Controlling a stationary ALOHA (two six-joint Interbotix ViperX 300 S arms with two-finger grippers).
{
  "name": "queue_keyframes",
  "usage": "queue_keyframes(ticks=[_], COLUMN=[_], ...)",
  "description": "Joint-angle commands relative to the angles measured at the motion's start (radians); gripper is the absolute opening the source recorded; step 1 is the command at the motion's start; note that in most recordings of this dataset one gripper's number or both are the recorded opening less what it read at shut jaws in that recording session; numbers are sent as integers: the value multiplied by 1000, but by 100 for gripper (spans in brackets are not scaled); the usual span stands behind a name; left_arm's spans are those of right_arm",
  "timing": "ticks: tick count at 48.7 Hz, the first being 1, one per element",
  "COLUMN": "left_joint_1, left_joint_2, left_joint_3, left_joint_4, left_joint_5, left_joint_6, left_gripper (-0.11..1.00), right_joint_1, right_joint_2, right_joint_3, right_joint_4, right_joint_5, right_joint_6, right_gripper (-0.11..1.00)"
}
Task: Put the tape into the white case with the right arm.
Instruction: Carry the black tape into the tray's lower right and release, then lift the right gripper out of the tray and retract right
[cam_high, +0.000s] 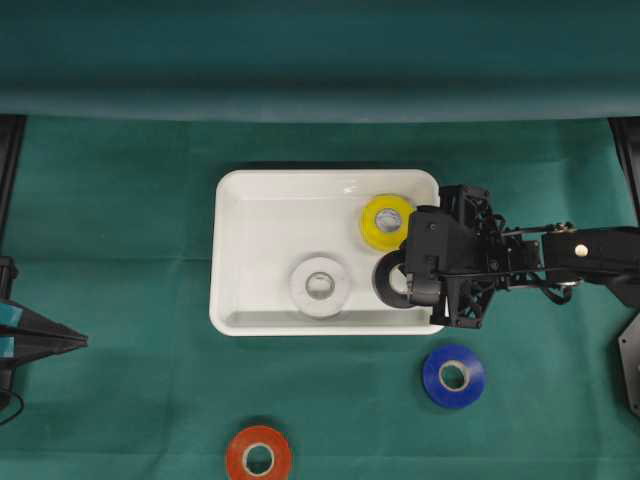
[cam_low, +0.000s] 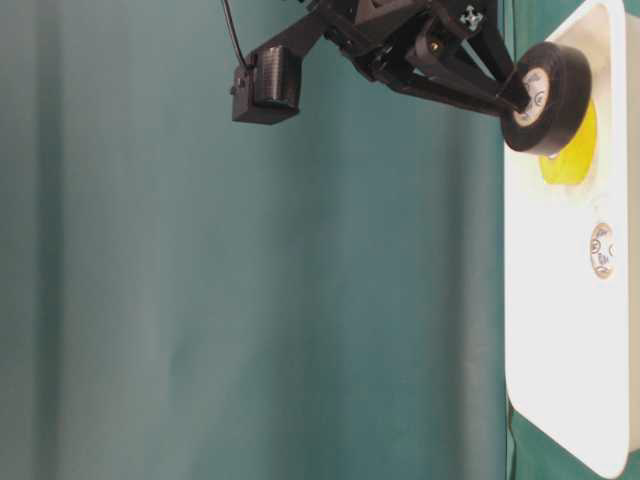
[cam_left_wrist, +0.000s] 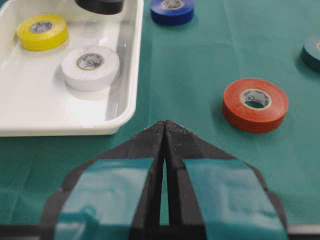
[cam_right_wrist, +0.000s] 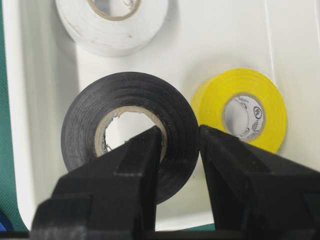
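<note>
Right gripper (cam_right_wrist: 180, 145): black fingers (cam_right_wrist: 125, 185) pinching the wall of a black tape roll (cam_right_wrist: 131, 131), one finger through the core, the other on the outer face. Roll held above the white case (cam_high: 232, 250), at the case's right end in the overhead view; in the table-level view it hangs clear of the case floor.

Left gripper (cam_left_wrist: 164, 131): teal-striped fingers pressed together, holding nothing, held up at the left edge of the table (cam_high: 120, 200), well apart from the case.

Case contents:
- Yellow tape roll (cam_high: 386, 221), lying flat in the far right corner in the overhead view, just beside the held black roll.
- White tape roll (cam_high: 320, 285), lying flat near the middle of the case, toward its near rim.

On the green table cloth, outside the case:
- Blue tape roll (cam_high: 453, 375), lying flat, near the case's lower right corner in the overhead view.
- Orange tape roll (cam_high: 258, 457), lying flat, at the bottom edge of the overhead view, apart from the case.
- Dark teal roll (cam_left_wrist: 312, 52), only partly seen at the right edge of the left wrist view.
</note>
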Motion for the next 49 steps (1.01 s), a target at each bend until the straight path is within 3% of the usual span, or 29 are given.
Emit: queue_keyframes(ticks=[1,20,25,31,33,37,49], left_joint_1=[3,3,3,3,3,3,3], left_joint_2=[8,8,8,8,8,8,8], left_joint_3=[-12,-11,-11,-12,-12,-11,-12], left_joint_4=[-2,-3,-3,-2,-2,-2,-3], left_joint_5=[-5,-5,-5,-5,-5,-5,-5], left_joint_6=[2,2,2,2,2,2,2], left_gripper=[0,0,0,0,0,0,0], right_joint_1=[2,2,2,0,2,0,0], right_joint_2=[-17,-8,-6,-8,-8,-8,-14], right_joint_3=[-12,-11,-9,-9,-9,-9,-2], right_joint_4=[-3,-5,-3,-5,-3,-3,-5], right_joint_5=[-9,-9,-9,-9,-9,-9,-9], right_joint_6=[2,2,3,3,3,3,2], right_gripper=[-1,3,23,61,68,59,60])
